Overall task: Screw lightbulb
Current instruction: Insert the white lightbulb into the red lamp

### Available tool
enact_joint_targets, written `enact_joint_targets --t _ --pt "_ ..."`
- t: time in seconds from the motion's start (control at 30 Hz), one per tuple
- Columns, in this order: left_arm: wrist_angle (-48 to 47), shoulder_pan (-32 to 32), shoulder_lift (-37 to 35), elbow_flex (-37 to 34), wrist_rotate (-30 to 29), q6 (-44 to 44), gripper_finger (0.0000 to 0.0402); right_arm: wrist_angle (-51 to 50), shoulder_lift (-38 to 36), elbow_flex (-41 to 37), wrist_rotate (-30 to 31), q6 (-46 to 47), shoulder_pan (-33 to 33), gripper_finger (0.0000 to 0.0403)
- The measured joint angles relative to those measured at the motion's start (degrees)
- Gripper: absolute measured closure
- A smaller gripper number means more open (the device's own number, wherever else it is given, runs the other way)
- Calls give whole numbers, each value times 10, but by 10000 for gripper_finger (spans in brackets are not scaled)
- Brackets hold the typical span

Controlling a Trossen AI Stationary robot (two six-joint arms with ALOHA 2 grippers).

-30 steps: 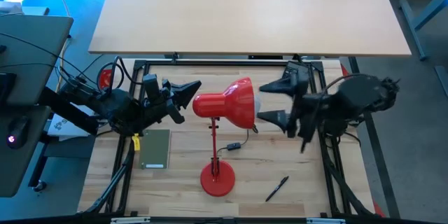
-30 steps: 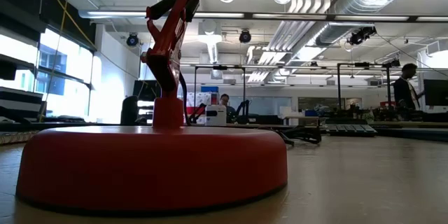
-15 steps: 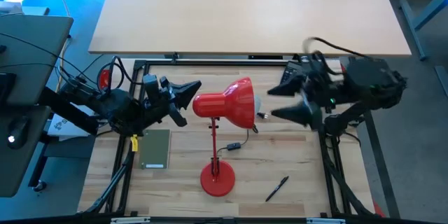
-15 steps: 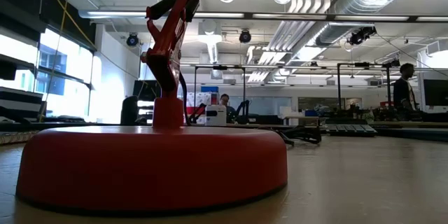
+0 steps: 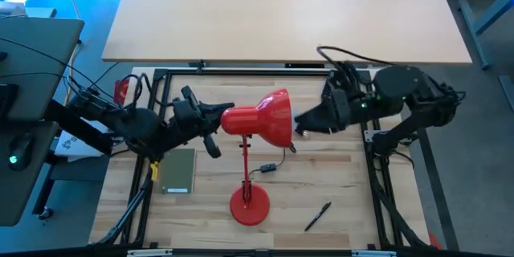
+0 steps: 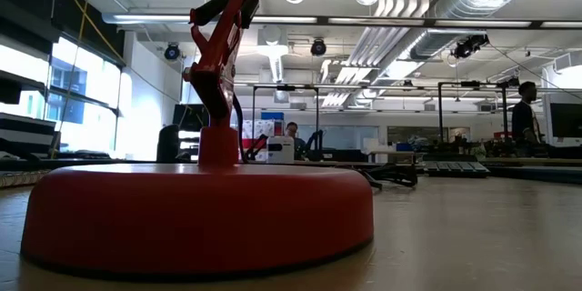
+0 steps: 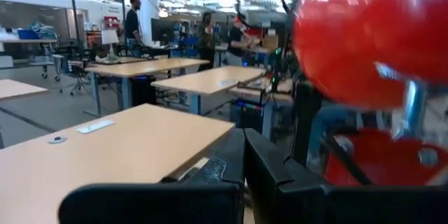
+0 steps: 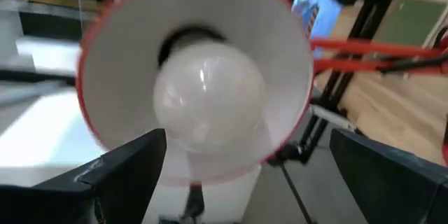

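The red desk lamp stands mid-table on its round base (image 5: 250, 206) (image 6: 195, 214), its shade (image 5: 269, 117) lying level with the mouth toward the table's right. The white lightbulb (image 8: 208, 96) sits in the socket inside the shade (image 8: 280, 49). My right gripper (image 5: 301, 123) (image 8: 245, 178) hangs open just in front of the shade's mouth, pointing into it, one finger on either side of the bulb's line and clear of it. My left gripper (image 5: 226, 111) (image 7: 243, 159) is shut at the shade's narrow back end (image 5: 227, 119). My left gripper's shut fingers stand level against the narrow back end of the lamp shade (image 7: 308, 77), coming from the table's left. Whether they touch it, I cannot tell.
A green notebook (image 5: 178, 170) lies near the left arm and a black pen (image 5: 317, 216) at the near right. The lamp's cord with its switch (image 5: 267, 167) runs beside the stem. A large light tabletop (image 5: 281, 16) lies beyond the far edge.
My right gripper has rolled far about its own line in place at the shade's mouth, staying open. My left gripper has rolled partway in place at the shade's back end. The lamp has stayed where it was.
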Motion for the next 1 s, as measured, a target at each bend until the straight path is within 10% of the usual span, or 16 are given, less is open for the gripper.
enact_joint_targets --t 1.0 --pt "-35 -2 0 0 -9 0 401 46 5 0 14 -11 -6 5"
